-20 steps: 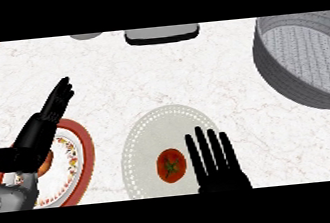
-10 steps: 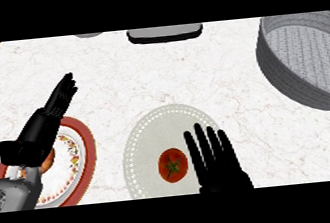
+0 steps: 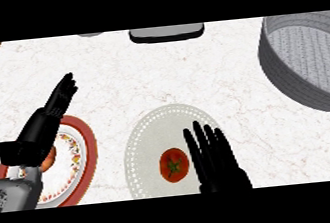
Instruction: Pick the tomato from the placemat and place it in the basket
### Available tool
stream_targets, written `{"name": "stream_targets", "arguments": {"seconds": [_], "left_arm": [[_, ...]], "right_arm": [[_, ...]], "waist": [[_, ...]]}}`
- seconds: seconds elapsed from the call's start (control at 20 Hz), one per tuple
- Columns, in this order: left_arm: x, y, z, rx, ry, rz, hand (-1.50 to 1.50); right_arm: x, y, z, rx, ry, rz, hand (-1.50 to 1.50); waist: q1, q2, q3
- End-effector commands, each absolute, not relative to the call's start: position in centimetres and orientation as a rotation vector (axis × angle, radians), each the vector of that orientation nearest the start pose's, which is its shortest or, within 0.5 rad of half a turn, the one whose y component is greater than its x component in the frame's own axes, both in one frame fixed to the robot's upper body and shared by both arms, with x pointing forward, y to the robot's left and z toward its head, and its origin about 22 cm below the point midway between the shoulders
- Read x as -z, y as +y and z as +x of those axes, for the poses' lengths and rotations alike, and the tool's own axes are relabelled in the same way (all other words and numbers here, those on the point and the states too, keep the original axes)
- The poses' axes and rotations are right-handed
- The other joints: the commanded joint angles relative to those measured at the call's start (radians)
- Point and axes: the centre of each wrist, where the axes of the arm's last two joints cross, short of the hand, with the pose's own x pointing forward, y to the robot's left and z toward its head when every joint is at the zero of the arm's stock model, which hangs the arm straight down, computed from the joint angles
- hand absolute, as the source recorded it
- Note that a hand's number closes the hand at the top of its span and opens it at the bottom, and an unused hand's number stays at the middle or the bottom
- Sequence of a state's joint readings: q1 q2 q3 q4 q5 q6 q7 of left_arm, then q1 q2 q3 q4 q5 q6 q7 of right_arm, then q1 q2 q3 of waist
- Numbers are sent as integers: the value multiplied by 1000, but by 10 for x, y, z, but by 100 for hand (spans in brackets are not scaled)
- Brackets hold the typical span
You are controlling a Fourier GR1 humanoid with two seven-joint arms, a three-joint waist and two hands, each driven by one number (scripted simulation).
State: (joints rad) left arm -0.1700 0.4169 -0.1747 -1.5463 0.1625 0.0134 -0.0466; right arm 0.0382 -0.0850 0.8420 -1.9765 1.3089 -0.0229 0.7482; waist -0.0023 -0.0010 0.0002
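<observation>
Right hand hovers flat, fingers straight, just beside the tomato on the placemat. Left hand rests open over the plate. Basket sits well apart.

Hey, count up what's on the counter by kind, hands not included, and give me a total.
Tomato: 1
White placemat: 1
Red-rimmed plate: 1
Round orange item on the plate: 1
Grey basket: 1
Dark tray-like item at the far edge: 1
Grey item cut off at the far edge: 1
Total: 7
</observation>
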Motion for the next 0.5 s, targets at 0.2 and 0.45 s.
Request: {"name": "stream_targets", "arguments": {"seconds": [0.2, 0.45], "left_arm": [[-63, 270, 282, 379, -1681, 57, 0], [-40, 266, 271, 372, -1677, 38, 0]], "right_arm": [[-59, -60, 152, -934, -1571, -814, -150], [-47, -63, 131, -976, -1566, -779, -150]], "waist": [[3, 0, 0], [2, 0, 0]]}}
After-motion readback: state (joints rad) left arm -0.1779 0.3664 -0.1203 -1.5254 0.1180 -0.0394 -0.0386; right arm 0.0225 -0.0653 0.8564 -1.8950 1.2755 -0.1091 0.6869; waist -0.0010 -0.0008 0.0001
